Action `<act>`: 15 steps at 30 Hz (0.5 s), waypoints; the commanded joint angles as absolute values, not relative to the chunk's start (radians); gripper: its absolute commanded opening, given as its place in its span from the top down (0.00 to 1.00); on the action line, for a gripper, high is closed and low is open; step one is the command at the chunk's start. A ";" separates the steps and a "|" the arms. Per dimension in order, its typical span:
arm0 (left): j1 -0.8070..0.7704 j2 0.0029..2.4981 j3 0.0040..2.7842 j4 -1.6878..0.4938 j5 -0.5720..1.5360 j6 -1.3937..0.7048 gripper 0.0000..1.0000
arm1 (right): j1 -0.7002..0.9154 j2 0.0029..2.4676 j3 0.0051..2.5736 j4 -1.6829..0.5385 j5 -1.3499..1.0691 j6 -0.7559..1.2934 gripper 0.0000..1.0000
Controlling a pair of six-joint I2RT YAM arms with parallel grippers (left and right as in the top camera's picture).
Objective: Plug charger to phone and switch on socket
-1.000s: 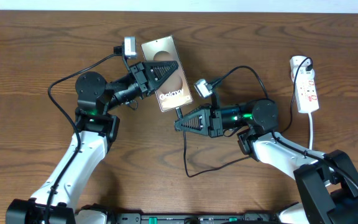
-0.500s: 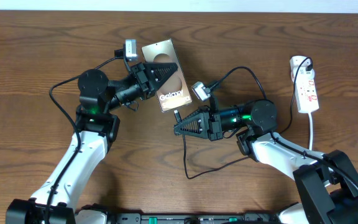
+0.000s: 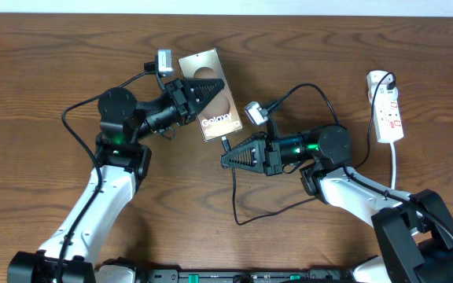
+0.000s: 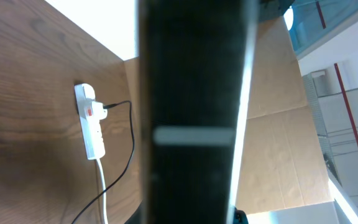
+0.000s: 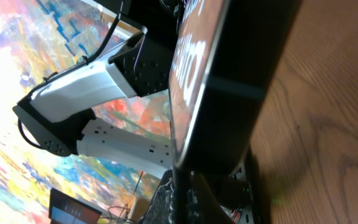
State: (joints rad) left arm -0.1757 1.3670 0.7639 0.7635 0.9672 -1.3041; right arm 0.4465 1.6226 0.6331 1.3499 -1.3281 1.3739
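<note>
The left gripper (image 3: pixel 215 83) is clenched on the phone (image 3: pixel 220 119), with its fingers lying across the upper half of the brownish screen; the phone is tilted, and its lower short edge points toward the right gripper (image 3: pixel 226 158). The right gripper is closed on the charger (image 3: pixel 234 196), pinching the thin black cable just behind the small plug; the plug tip comes out in front of the fingertips and reaches the lower edge of the phone, but I cannot tell if it sits inside the port. Beside this gripper the cable lies in a curve on the table (image 3: pixel 38 63). The socket (image 3: pixel 388 114) lies well apart, far behind the right gripper; a black cable is plugged into it.
</note>
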 commanded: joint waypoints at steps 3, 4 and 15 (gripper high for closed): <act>-0.175 1.352 0.780 0.779 1.000 -1.290 0.93 | 0.439 1.621 0.633 1.350 -1.291 1.353 0.98; -0.175 1.352 0.780 0.780 1.002 -1.291 0.93 | 0.439 1.621 0.633 1.350 -1.285 1.353 0.98; -0.175 1.352 0.780 0.780 1.002 -1.291 0.93 | 0.429 1.621 0.633 1.349 -1.262 1.353 0.98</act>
